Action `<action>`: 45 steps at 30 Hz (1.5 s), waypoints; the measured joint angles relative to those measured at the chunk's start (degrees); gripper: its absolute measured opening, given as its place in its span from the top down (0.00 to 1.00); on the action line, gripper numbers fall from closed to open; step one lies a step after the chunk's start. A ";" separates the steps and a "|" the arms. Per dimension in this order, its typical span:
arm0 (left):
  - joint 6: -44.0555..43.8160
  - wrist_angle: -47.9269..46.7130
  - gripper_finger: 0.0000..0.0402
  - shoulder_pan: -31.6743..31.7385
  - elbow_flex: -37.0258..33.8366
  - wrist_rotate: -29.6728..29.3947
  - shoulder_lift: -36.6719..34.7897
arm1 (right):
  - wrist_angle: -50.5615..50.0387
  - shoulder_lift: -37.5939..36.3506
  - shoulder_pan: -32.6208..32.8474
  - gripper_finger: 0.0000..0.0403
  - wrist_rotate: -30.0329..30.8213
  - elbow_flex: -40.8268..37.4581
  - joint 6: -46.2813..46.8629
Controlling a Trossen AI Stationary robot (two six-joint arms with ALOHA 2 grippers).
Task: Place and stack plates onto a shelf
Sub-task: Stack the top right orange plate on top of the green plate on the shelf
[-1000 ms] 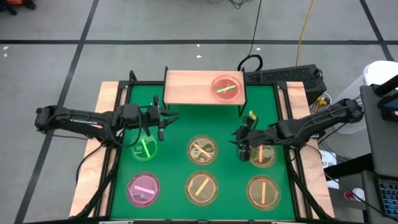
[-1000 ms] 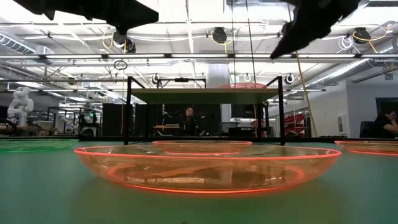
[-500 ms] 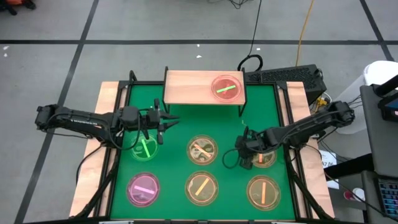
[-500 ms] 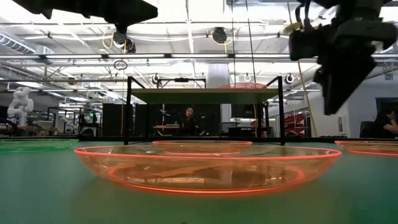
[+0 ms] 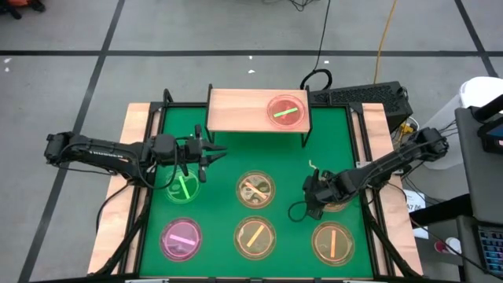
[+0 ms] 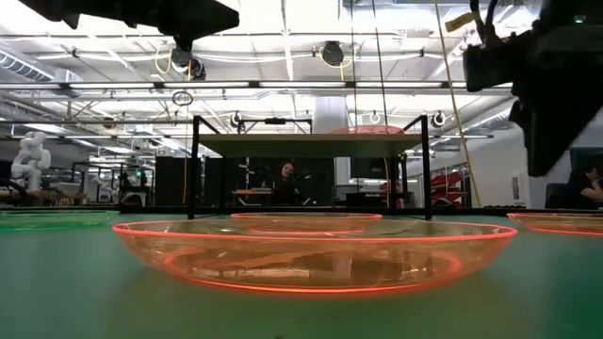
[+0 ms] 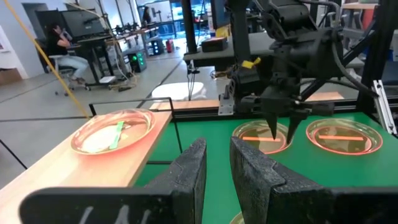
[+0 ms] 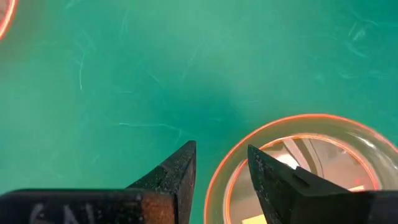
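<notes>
One pink plate (image 5: 285,110) with a green stripe sits on the shelf (image 5: 244,111), at its end nearer the right arm, while six more plates lie on the green mat (image 5: 228,157) in front of the shelf. The right gripper (image 5: 313,206) points down at the rim of an amber plate (image 8: 311,168) on the mat, its fingers slightly parted astride that rim, gripping nothing. The left gripper (image 5: 206,152) hovers by the shelf's front edge above a green plate (image 5: 183,189), fingers slightly apart and empty

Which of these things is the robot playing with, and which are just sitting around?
For the job:
- shelf, with a pink plate already on it
- six plates on the mat: green, pink, four amber
- right gripper, open over an amber plate's rim
- left gripper, open, waiting

Just lying about:
- green mat
- keyboard
- yellow cable
</notes>
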 joint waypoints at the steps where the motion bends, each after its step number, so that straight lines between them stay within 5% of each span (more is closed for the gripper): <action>1: -0.04 0.00 0.80 0.00 0.00 0.00 0.00 | -0.19 0.78 0.53 0.68 0.02 0.00 0.37; 18: -0.34 -0.10 0.80 0.01 0.00 0.00 0.04 | -5.83 9.89 2.02 0.69 -0.16 -0.04 6.35; 28: -0.19 -0.15 0.80 -0.03 0.00 0.00 0.04 | -5.90 10.02 2.69 0.97 -0.25 -0.04 6.82; 34: 0.42 -0.15 0.80 -0.02 -0.02 0.00 0.04 | -6.70 9.17 2.85 1.00 -0.05 0.41 6.00; 45: 0.22 -0.15 0.80 -0.02 -0.02 0.00 0.04 | -16.72 4.93 3.09 1.00 10.84 13.96 1.39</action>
